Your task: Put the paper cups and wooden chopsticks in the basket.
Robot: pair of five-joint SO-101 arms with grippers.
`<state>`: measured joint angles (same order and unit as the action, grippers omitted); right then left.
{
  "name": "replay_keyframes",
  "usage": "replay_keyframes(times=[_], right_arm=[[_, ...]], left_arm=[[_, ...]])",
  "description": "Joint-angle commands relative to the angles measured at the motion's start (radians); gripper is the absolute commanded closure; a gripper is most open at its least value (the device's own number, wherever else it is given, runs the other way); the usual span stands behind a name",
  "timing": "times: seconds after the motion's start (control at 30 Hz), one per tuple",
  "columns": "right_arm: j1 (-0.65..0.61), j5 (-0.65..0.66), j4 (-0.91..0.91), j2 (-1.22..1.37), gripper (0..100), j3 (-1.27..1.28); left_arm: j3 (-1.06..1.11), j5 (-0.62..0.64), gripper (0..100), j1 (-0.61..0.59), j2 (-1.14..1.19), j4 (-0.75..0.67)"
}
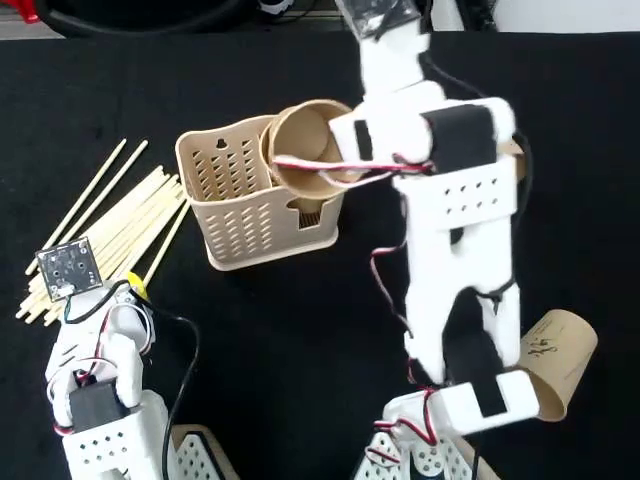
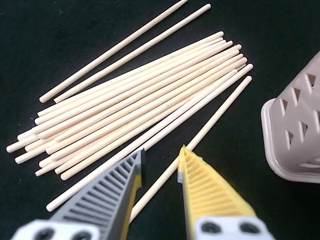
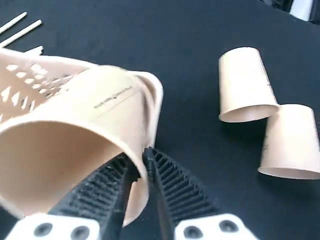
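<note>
**Paper cup (image 3: 75, 140), held.** The cup hangs tilted at the basket (image 1: 250, 225), with its mouth over the basket's near corner. Whether it has cleared the rim cannot be told. The right gripper (image 3: 140, 156) has it by the lip. The jaws are nearly closed, with one finger inside the wall and one outside.

Treat the cup as very light and thin-walled. A hard pinch will likely crease the lip, and a loose one may let the cup swing. The rolled rim is probably the stiffest place to hold, so keep your grip there and lower the cup before you let go.

**Two further cups (image 3: 247, 85).** These sit close together on the black table (image 1: 300, 350), well apart from the basket. Take each one at the rim in the same way.

**Wooden chopsticks (image 2: 135, 105).** They lie in a loose fan beside the basket, with a few strays at the edges. They should be stiff, smooth and light, and apt to roll or pivot. Grip near the middle of the length so that the ends balance.

**Left gripper (image 2: 161, 151).** It hangs over the near edge of the fan. The jaws are partly open and hold nothing, and one stray stick runs beneath the gap.
</note>
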<state>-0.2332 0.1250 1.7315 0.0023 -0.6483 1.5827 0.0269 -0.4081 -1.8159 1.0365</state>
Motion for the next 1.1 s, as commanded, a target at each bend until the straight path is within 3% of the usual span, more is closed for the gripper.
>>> replay_keyframes(times=[0.0, 0.1, 0.43, 0.8, 1.07], right_arm=[[0.046, -0.003, 0.031, 0.004, 98.4, -0.077], [0.028, 0.012, 0.032, 0.008, 97.9, -0.074], [-0.075, 0.028, 0.005, 0.013, 82.9, -0.073], [-0.086, 0.032, -0.273, 0.013, 82.7, -0.125], [-0.140, 0.032, -0.253, 0.004, 82.8, -0.128]], left_arm=[[-0.004, -0.006, 87, 0.008, -0.005, -0.018], [-0.004, -0.006, 87, 0.008, -0.005, -0.018], [-0.004, -0.006, 87, 0.010, -0.005, -0.018], [-0.002, -0.006, 87, 0.010, -0.005, -0.018], [0.010, -0.006, 87, 0.010, -0.005, -0.040]])
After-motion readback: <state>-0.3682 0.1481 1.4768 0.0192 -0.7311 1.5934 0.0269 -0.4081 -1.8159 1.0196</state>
